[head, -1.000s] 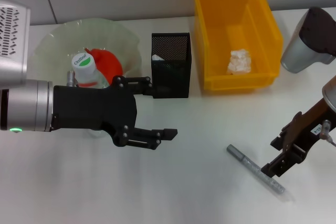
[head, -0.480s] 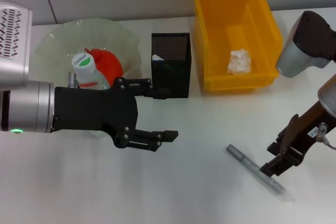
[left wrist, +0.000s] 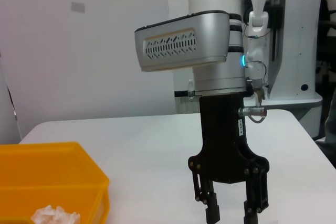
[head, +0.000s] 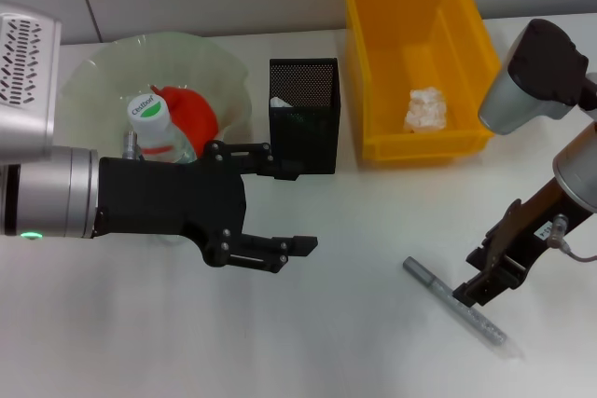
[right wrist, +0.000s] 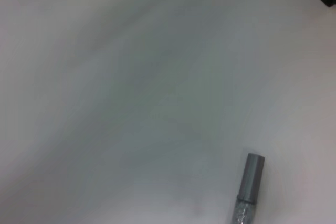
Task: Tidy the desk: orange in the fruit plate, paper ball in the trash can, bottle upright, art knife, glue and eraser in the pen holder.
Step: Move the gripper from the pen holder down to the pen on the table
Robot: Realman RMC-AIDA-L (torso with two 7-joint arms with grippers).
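Fingers of the left gripper (head: 284, 207) are spread wide apart, one reaching toward the foot of the pen holder (head: 303, 114), the other lower down over bare tabletop, and nothing sits between them. That arm stretches in from the left side of the white desk (head: 354, 342), its black hand partly covering the bottle (head: 154, 128).

On the other side, the right gripper (head: 476, 294) hangs low, just beside the middle of a slim silver glue pen (head: 457, 303) that lies at a slant on the desk. In the left wrist view its two black fingers (left wrist: 211, 211) point straight down with a clear gap between them, gripping nothing.

The bottle stands upright with its white and green cap on top, at the front edge of the pale green fruit plate (head: 93, 72). An orange (head: 189, 111) rests in that plate, right behind the bottle. The black mesh pen holder stands between the plate and a yellow bin (head: 415, 58). A crumpled white paper ball (head: 425, 107) lies on the floor of the bin.

The right wrist view shows only the cap end of the glue pen on the desk.
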